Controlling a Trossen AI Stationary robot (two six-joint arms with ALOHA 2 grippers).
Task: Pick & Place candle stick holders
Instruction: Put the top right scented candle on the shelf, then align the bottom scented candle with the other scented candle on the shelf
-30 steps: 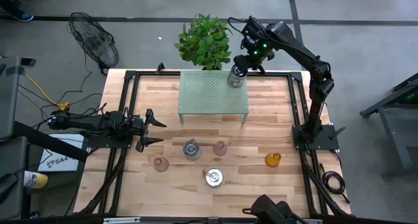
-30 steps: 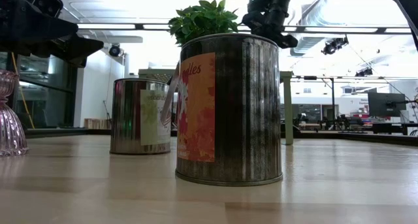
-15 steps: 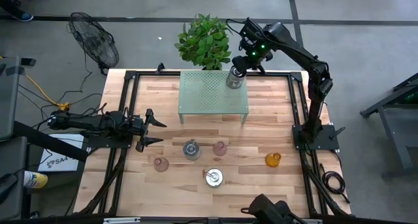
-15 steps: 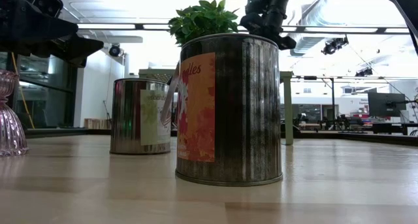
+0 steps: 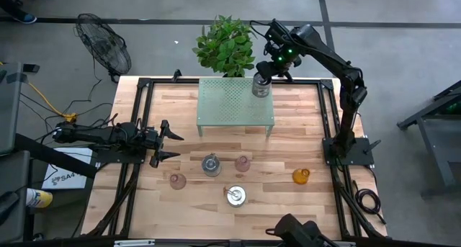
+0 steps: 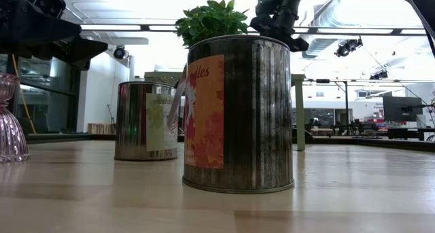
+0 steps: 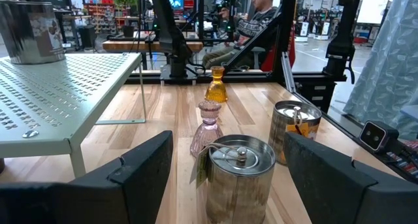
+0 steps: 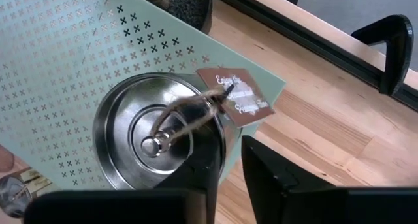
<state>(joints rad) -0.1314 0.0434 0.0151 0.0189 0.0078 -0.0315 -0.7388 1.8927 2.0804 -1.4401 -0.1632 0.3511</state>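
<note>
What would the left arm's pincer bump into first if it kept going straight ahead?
Probably the silver tin between the left pincer's open fingers; the pink holder stands just behind it.

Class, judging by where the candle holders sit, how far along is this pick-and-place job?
Early. In hand: the right gripper is at a silver tin holder on the green shelf's far right corner. Left on the table: two silver tins, two pink glass holders, one amber. The left gripper waits open.
</note>
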